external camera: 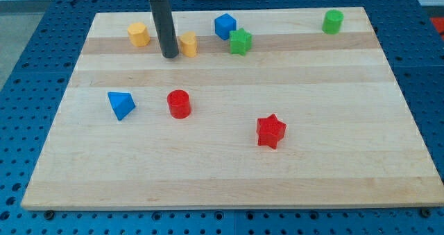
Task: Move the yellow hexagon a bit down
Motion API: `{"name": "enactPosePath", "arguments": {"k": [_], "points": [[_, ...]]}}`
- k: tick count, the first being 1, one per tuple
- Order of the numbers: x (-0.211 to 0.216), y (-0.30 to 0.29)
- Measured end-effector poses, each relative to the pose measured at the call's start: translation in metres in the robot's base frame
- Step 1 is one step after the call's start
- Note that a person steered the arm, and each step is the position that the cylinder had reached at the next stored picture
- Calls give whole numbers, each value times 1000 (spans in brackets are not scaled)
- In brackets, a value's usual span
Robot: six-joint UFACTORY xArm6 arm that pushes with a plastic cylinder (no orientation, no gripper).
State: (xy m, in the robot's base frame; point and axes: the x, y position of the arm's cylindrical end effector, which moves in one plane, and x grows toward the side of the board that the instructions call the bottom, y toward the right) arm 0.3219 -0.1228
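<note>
On the wooden tabletop (229,172), two yellow blocks sit in the far-left part. The one further left, at about the same depth, reads as the yellow hexagon (138,35); it lies near the far edge. The other yellow block (188,44), whose shape I cannot make out with certainty, sits to its right. My tip (168,55) rests on the tabletop between the two, just beside the left face of the second yellow block and apart from the hexagon. There is no claw on this arm, only the rod, so there is nothing to be apart or together.

As a judgement of progress: the hexagon lies in the far row of blocks, roughly level with the blue cube (225,25) and green star (241,41) to the right, so the move toward the near side looks not yet done. To push it nearer, my tip would need to be on its far side, between the hexagon and the tabletop's far edge; right now it is to the hexagon's right and slightly nearer. So positioning and the push itself both appear left.

The near side of the hexagon is open, with the blue triangular block (121,104) and red cylinder (179,104) well apart from it.
</note>
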Motion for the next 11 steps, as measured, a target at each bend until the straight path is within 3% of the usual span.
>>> {"name": "enactPosePath", "arguments": {"k": [3, 4, 6, 7, 8, 10, 11], "points": [[9, -6], [-41, -16], [-69, -30], [-83, -64], [-80, -75], [7, -72], [5, -35]]}}
